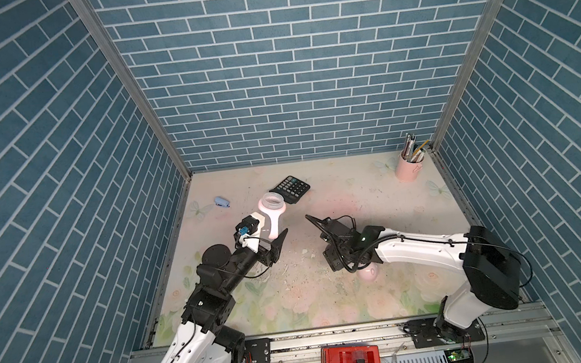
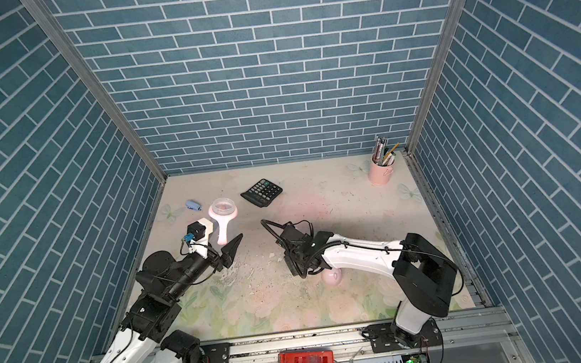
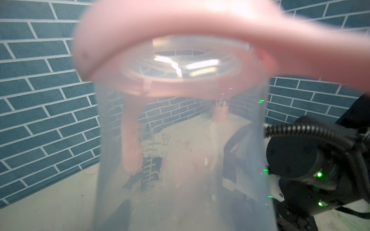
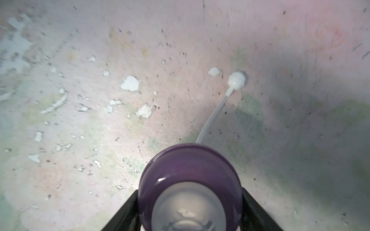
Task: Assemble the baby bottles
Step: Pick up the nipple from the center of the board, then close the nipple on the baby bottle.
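Observation:
My left gripper [image 1: 270, 235] is shut on the lower part of the translucent bottle body [image 1: 271, 217]. The bottle tilts with its open mouth up, left of the table's middle. The pink looped-handle ring [image 3: 160, 40] sits around the bottle's neck. This bottle [image 3: 180, 150] fills the left wrist view and hides the fingers. My right gripper [image 4: 190, 190] is shut on the purple collar [image 4: 190, 166], with a black finger against each side. The clear nipple [image 4: 189, 208] faces the camera, and the straw [image 4: 212, 118] trails toward the mat. In both top views the collar is hidden. The pink dome cap [image 1: 369, 273] lies under my right arm.
A black calculator [image 1: 290, 189] lies at the back of the table, just behind the bottle. A pink pen cup [image 1: 410, 167] stands in the back right corner, and a small blue object [image 1: 221, 202] lies at the back left. A red box [image 1: 350, 360] rests on the front rail.

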{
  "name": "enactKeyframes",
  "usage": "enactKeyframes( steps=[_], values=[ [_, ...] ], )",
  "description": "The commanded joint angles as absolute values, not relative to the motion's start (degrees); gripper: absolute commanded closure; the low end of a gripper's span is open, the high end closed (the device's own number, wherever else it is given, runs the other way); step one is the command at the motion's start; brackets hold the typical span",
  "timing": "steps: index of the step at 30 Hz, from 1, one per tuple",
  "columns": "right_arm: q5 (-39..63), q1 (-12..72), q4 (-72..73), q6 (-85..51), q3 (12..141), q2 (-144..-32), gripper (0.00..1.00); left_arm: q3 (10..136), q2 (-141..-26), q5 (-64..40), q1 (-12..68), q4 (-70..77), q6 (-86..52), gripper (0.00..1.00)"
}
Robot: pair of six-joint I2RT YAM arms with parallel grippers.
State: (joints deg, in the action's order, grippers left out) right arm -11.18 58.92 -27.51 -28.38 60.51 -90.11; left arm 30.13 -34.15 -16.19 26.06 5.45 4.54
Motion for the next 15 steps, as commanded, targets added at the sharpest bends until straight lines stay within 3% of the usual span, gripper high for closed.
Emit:
enactKeyframes(
  steps=[1,11,15],
  values=[
    [-11.73,58.39,-32.11,-27.18,62.67,-87.04,0.48,29.00,-34.09,-19.51,26.08,9.47,5.49,0.39],
    [-8.26,55.21,-38.81,-22.34,69.24,-80.22,0.51,20.29,-34.34,-22.19,26.04,20.64,5.44,0.40],
    [-7.72,54.81,-41.77,-19.78,71.75,-78.63,0.52,14.14,-35.90,-25.80,26.04,32.28,7.44,0.44]
  ],
)
